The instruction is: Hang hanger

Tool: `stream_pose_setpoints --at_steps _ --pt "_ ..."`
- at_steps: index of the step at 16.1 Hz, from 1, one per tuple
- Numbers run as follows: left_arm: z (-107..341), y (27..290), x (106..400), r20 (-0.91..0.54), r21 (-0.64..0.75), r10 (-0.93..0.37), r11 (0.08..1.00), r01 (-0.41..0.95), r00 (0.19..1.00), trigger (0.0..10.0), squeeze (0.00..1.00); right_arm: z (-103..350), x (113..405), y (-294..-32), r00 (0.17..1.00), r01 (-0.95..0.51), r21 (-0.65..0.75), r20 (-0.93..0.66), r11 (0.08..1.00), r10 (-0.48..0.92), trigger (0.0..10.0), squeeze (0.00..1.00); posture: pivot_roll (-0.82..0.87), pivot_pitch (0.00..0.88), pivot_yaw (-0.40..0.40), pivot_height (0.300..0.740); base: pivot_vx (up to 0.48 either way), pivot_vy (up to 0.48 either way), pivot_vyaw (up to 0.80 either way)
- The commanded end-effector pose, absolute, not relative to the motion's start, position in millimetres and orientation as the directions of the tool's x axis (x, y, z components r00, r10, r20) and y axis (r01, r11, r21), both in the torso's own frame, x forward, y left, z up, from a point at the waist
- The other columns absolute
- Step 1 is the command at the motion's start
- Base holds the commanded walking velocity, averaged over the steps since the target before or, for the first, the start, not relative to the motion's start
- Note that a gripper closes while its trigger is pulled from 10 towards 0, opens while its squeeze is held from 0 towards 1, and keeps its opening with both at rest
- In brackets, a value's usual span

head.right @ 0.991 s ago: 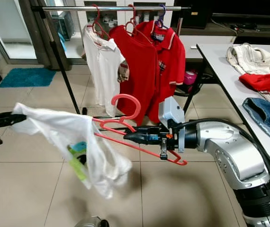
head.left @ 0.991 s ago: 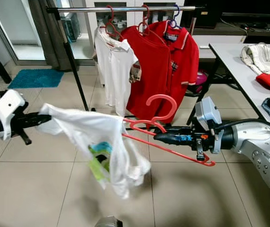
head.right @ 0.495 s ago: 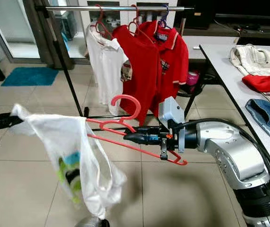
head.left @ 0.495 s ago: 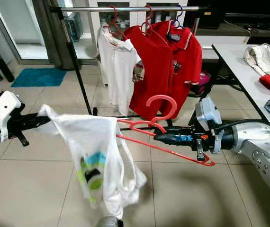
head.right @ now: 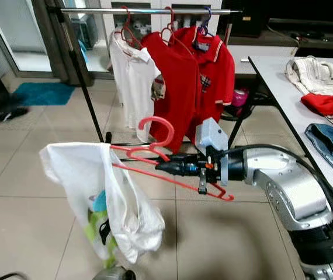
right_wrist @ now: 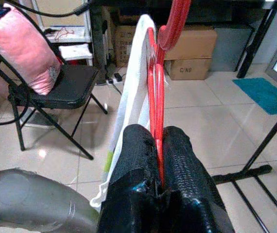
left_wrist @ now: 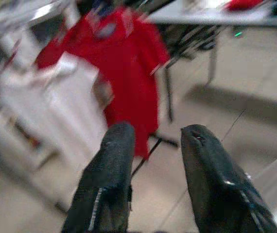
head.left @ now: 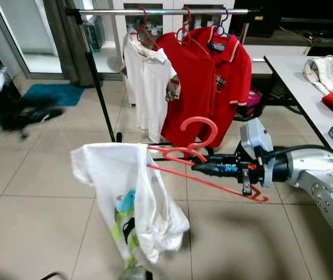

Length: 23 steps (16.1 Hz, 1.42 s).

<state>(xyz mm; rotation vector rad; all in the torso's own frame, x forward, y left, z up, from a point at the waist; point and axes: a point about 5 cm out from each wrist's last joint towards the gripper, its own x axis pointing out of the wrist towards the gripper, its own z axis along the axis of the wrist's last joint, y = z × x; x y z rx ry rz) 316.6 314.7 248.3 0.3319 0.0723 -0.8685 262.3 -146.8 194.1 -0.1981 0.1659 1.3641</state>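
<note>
1. Low in the frame, left of the middle, a white T-shirt (head.left: 132, 204) with a coloured print hangs down from the left end of a red hanger (head.left: 198, 153).
2. The right claw (head.left: 197, 168) is in the middle of the frame, at the end of the silver arm coming from the right edge. Its two black fingers (right_wrist: 138, 160) are pressed together and pinch the thin bar of the hanger, with the hook standing up above them.
3. The left claw (left_wrist: 153, 170) is a blur at the left edge of the head view. In its wrist view the two fingers are spread, with nothing between them.
4. In the right part of the frame a white desk (head.left: 295, 81) carries some folded clothes (head.left: 331, 73).
5. Further back, at the top of the frame, a clothes rail (head.left: 155, 11) holds a white shirt (head.left: 146, 87) and two red polo shirts (head.left: 210, 81) on hangers.
6. In the upper left a teal mat (head.left: 52, 93) lies on the tiled floor.
</note>
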Motion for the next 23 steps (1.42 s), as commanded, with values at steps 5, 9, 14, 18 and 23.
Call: stream_pose_setpoints --at_steps 5,9,14,18,23 --pt "247 224 325 -0.183 0.182 -0.946 0.236 0.955 0.269 10.0 1.0 199 266 -138 0.197 -0.98 -0.079 -0.227 0.184 0.954 10.0 0.0 0.0 0.0 0.073 0.74 0.0 0.0 0.0" --pt "240 196 316 -0.211 0.079 -0.974 0.069 0.995 0.084 10.0 1.0 200 266 -136 0.195 -0.98 -0.087 -0.228 0.179 0.954 10.0 0.0 -0.01 0.0 0.083 0.74 0.0 0.0 0.0" --pt "226 193 307 -0.36 0.076 -0.932 0.027 0.997 0.052 10.0 0.0 199 266 -136 0.187 -0.982 -0.085 -0.239 0.171 0.953 10.0 0.0 -0.01 0.0 0.079 0.74 0.0 0.0 0.0" --pt "222 198 315 -0.423 0.153 -0.893 0.095 0.984 0.152 0.0 0.0 199 265 -135 0.174 -0.984 -0.086 -0.242 0.157 0.955 10.0 0.0 -0.01 0.0 0.076 0.74 0.0 0.0 0.0" --pt "218 192 313 -0.441 0.136 -0.893 0.036 0.99 0.093 0.0 0.0 199 264 -134 0.163 -0.985 -0.09 -0.244 0.145 0.956 10.0 0.0 -0.01 0.0 0.078 0.74 0.0 0.0 0.0"
